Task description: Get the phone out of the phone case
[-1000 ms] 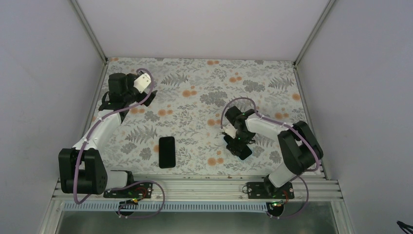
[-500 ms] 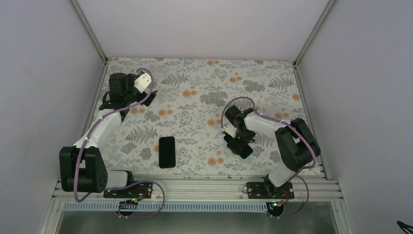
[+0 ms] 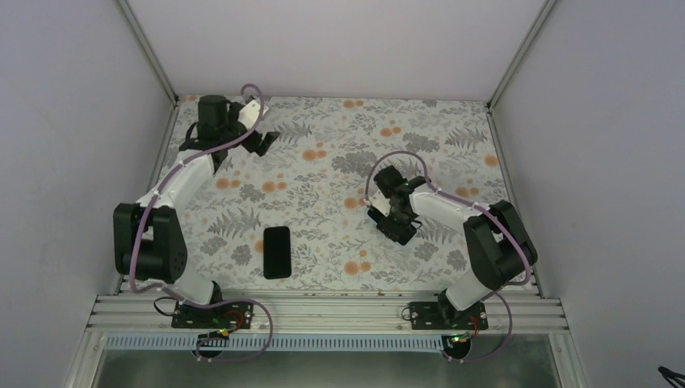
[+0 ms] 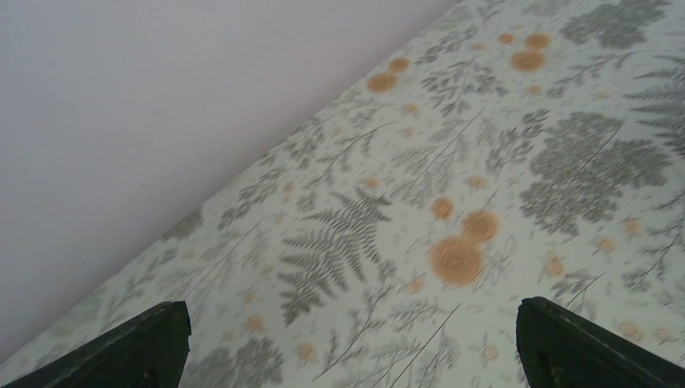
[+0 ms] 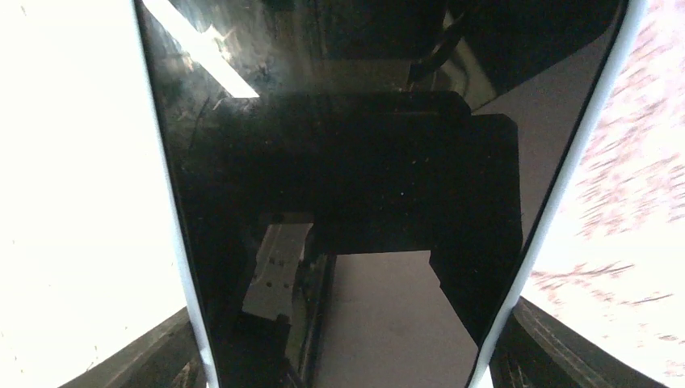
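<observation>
Floral cloth covers your counter [image 3: 323, 174], with pale walls on three sides. On its right half the phone [image 5: 347, 162] is inside the phone case [image 5: 182, 242], its glass toward the right wrist camera. You can see the case's pale rim along both long edges of the dark screen, so the phone is not out yet and the whole separation is left to do. Your right pincer [image 5: 349, 317] straddles it, one finger close beside each long edge. It is clamped on the rim, but you cannot tell whether the phone is off the cloth. Your left pincer [image 4: 351, 311] hangs wide apart and empty over the far left corner, well apart from the work. An all-black phone [image 3: 277, 251] lies alone near the front edge, between the arms. My judgement is that you are past the grasp and moving the cased phone toward the back: next comes peeling the shell away, which probably needs that left arm.
</observation>
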